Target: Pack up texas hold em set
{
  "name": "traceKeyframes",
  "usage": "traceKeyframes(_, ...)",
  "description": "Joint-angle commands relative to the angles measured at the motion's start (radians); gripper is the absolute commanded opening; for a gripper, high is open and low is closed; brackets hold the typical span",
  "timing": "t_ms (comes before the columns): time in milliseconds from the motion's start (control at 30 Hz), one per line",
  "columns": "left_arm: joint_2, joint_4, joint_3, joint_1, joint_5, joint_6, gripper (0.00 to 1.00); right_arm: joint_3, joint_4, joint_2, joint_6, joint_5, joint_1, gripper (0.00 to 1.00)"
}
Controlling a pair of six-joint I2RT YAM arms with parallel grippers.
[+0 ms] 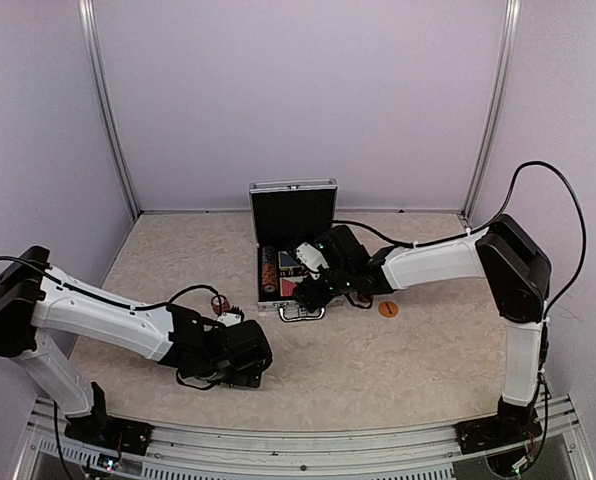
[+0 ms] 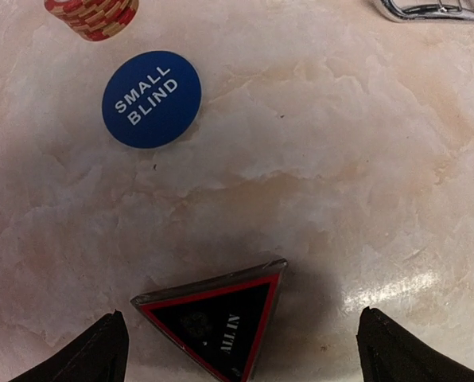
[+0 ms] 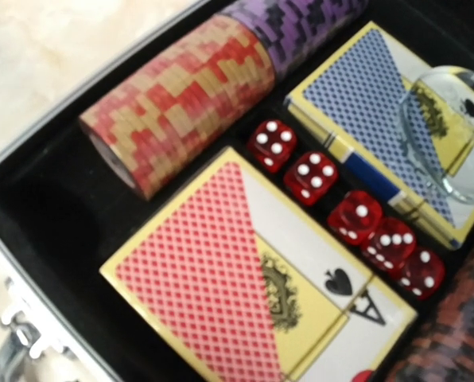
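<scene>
1. The left fingers [image 2: 94,354] come first. They're spread wide with nothing in them, one on each side of the black-and-red ALL IN triangle [image 2: 217,318]. It lies flat on the worktop [image 2: 324,159] between them, and as far as we can see nothing is touching it.
2. So we reckon the step in hand is grabbing that triangle. It's thin and low, so we'd drop until the tips almost scrape the worktop before closing. Otherwise they'll just shut over the top of it.
3. Heads up: the way it lies, the fingers would meet two corners rather than flat sides, so it could spin or squirt out. We'd turn the wrist a bit so one finger lands on a straight edge, then close slowly.
4. Further out sits the blue SMALL BLIND button [image 2: 151,99], and past it a short stack of orange-red chips [image 2: 94,16]. Both are loose on the worktop and not packed yet.
5. We can't tell what the right fingers are doing. They don't show in their own wrist view, and from above the right arm [image 1: 428,262] hides them over the case.
6. The ribbed silver case [image 1: 293,212] stands open at the back-middle of the worktop, with its lid up and its chrome handle [image 1: 303,314] facing the arms.
7. Inside on the black lining are a red deck [image 3: 221,278] and a blue deck [image 3: 356,95] with a row of red dice [image 3: 310,177] between them. There's also a roll of orange-red chips [image 3: 181,103], some purple chips [image 3: 301,32], and a clear disc [image 3: 452,135] resting on the blue deck. An orange button [image 1: 388,308] lies just beside the case.
</scene>
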Motion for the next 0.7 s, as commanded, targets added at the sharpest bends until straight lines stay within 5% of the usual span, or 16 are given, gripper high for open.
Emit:
traceKeyframes(0,0.049,-0.070,0.042,-0.006,-0.010,-0.035,0.99,-0.017,0.029,-0.044,0.006,-0.014,0.003,0.84)
traceKeyframes(667,0.035,0.052,-0.028,0.071,0.136,-0.068,0.99,-0.022,0.029,-0.040,0.006,-0.024,0.003,0.84)
